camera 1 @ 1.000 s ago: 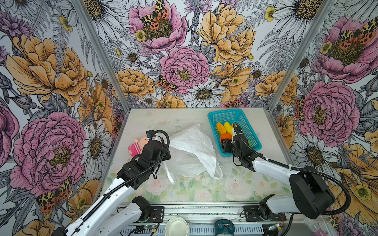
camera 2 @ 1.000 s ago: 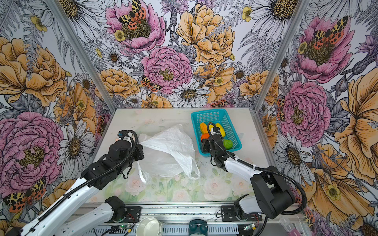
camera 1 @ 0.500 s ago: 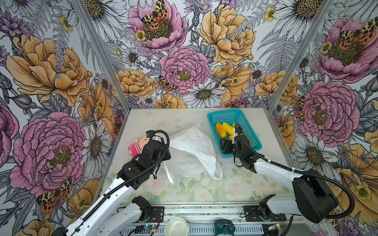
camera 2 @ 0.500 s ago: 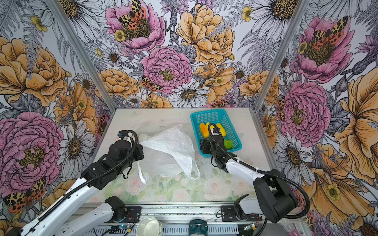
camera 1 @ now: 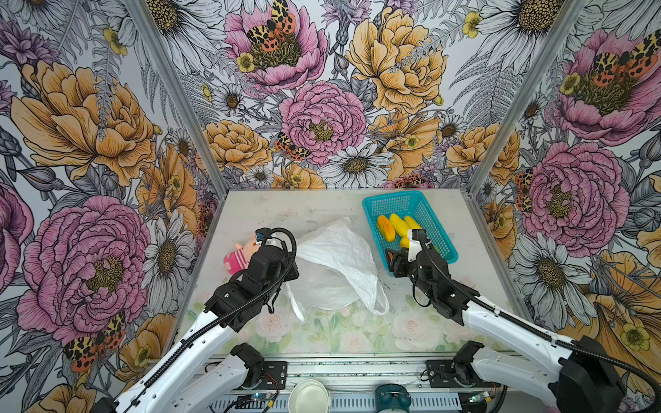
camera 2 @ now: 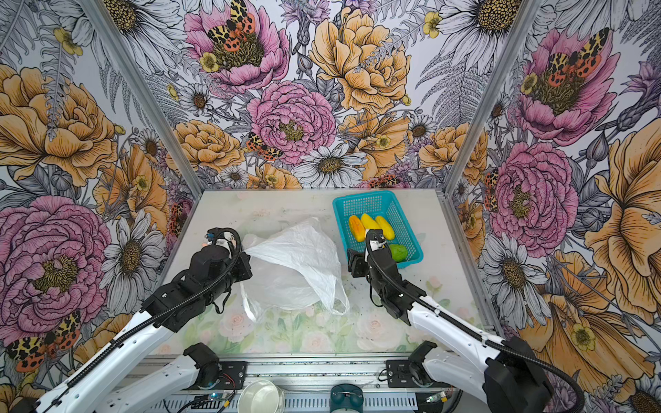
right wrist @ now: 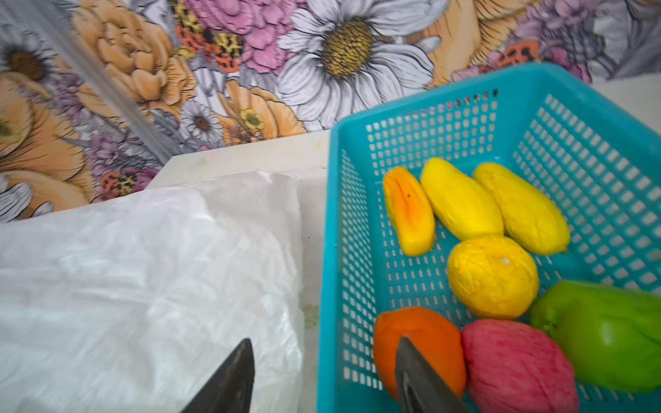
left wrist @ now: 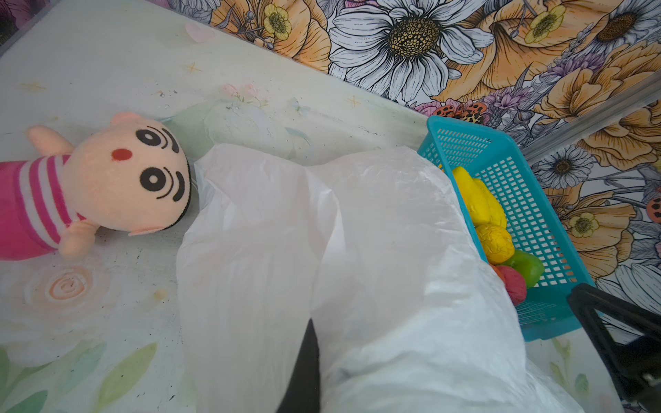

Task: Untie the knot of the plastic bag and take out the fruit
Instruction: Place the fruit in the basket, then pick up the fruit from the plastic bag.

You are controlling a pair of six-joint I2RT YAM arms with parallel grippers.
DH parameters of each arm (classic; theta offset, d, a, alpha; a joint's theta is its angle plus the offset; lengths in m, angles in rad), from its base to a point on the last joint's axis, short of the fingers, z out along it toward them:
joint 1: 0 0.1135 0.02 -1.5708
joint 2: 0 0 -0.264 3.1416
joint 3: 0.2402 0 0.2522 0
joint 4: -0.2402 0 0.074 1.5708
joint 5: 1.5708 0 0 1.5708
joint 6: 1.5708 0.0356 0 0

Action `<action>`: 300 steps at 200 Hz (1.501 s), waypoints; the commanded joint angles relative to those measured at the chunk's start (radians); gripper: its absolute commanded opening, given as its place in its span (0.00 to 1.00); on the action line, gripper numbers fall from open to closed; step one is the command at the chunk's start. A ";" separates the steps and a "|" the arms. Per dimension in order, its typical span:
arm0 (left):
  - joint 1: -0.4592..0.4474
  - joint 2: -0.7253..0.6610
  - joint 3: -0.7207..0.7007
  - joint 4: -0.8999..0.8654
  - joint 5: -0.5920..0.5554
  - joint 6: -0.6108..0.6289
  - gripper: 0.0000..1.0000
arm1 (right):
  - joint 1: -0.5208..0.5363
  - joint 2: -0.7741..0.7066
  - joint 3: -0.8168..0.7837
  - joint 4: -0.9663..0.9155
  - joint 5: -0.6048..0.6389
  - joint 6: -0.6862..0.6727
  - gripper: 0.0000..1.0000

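The white plastic bag (camera 1: pixel 336 257) lies crumpled mid-table, its handle loops (camera 1: pixel 375 300) trailing loose toward the front; the knot is out of view. My left gripper (camera 1: pixel 291 273) is shut on the bag's left edge, and in the left wrist view one black finger (left wrist: pixel 305 361) shows under the draped film (left wrist: pixel 375 232). Several fruit (right wrist: pixel 493 275) lie in the teal basket (right wrist: pixel 332 250): elongated yellow and orange ones, a round yellow, an orange (right wrist: pixel 418 339), a red-pink, a green. My right gripper (right wrist: pixel 323 343) is open and empty, its jaws straddling the basket's wall nearest the bag.
A pink-striped plush doll (camera 1: pixel 236 255) lies left of the bag, just beyond my left wrist. The basket (camera 1: pixel 393 196) stands at the back right near the flowered wall. Metal posts frame the table's corners.
My right gripper let the orange fruit go into the basket and drew back a little toward its near corner. The left arm and the bag have not moved.
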 commanded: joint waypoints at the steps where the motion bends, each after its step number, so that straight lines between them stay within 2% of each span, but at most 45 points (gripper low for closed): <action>1: 0.002 0.001 -0.007 0.017 -0.004 0.005 0.00 | 0.157 -0.118 -0.028 0.049 0.110 -0.151 0.63; 20: 0.002 0.002 -0.007 0.017 -0.004 0.005 0.00 | 0.286 -0.164 -0.057 0.121 0.101 -0.239 0.61; 34: 0.003 0.004 -0.007 0.017 -0.003 0.005 0.00 | 0.383 -0.145 -0.062 0.176 0.092 -0.313 0.60; 60: 0.003 0.001 -0.006 0.017 -0.001 0.004 0.00 | 0.542 -0.033 -0.021 0.234 0.118 -0.440 0.60; 82: 0.002 -0.002 -0.007 0.017 0.000 0.004 0.00 | 0.601 0.111 0.046 0.234 0.170 -0.490 0.61; 111: 0.002 -0.002 -0.006 0.017 0.001 0.004 0.00 | 0.613 0.321 0.129 0.246 0.181 -0.527 0.57; 136: 0.000 -0.004 -0.008 0.017 -0.003 0.005 0.00 | 0.616 0.494 0.187 0.282 0.245 -0.549 0.55; 180: -0.002 -0.006 -0.006 0.017 0.001 0.005 0.00 | 0.609 0.695 0.278 0.306 0.363 -0.585 0.53; 265: -0.003 -0.026 -0.008 0.018 0.003 0.005 0.00 | 0.551 0.917 0.410 0.254 0.650 -0.636 0.50; 300: -0.008 -0.050 -0.012 0.023 -0.002 0.007 0.00 | 0.528 0.966 0.434 0.255 0.698 -0.647 0.48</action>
